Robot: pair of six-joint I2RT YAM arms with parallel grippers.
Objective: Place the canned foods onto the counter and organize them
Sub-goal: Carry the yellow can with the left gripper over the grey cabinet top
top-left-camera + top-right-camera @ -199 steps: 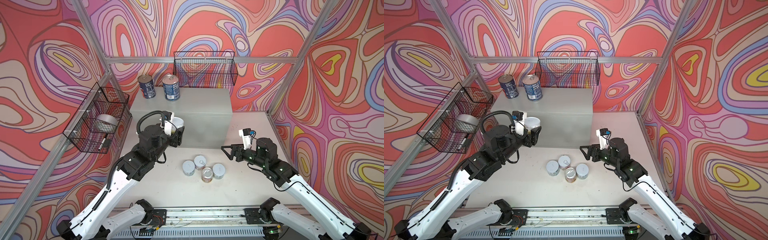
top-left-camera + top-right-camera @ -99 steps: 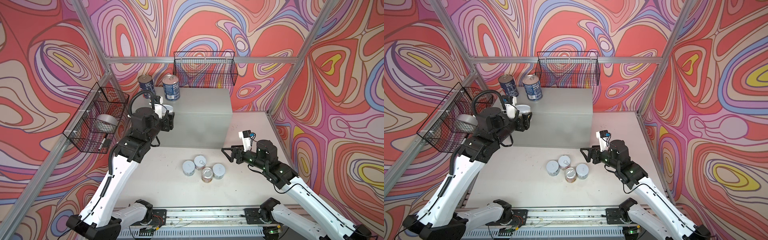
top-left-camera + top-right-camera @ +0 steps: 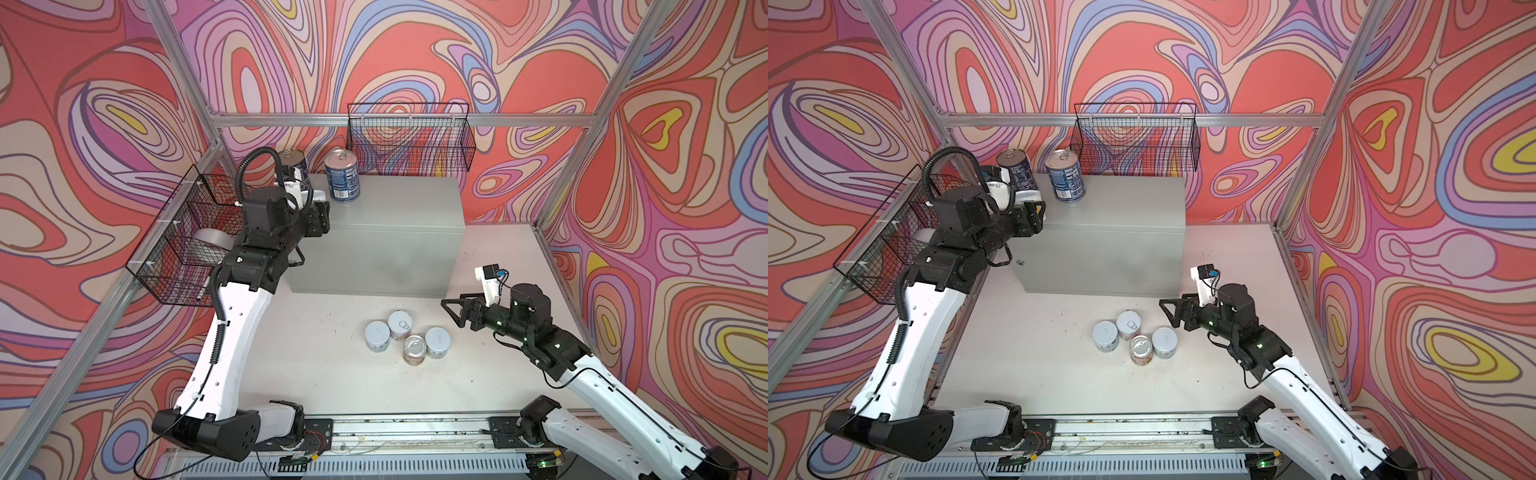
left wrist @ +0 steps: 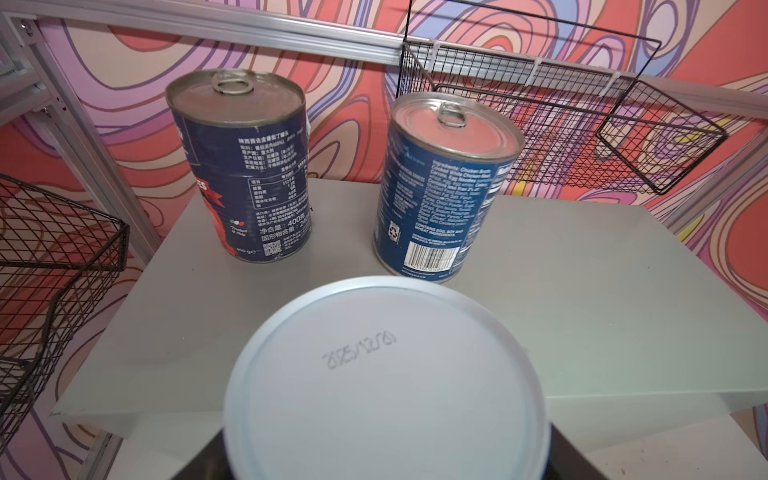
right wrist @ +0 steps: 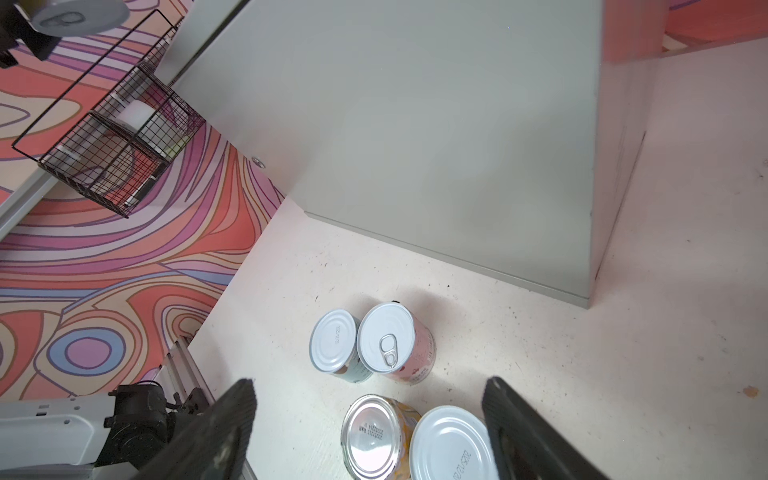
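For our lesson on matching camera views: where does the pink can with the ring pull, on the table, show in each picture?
Top view: pink can at the back of the four-can cluster, nearest the grey cabinet.
Top view: pink can, same place.
Left wrist: not in it.
Right wrist: pink can beside a pale can, before the cabinet's front.
Shared landmark: the grey cabinet.

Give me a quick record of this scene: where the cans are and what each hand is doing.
counter: two tall dark-blue cans standing at its back left
table: four short cans clustered in front of the counter
left hand: shut on a short can, at the counter's front left edge
right hand: open, empty, beside the cluster
cans not yet on the counter: five, counting the held one
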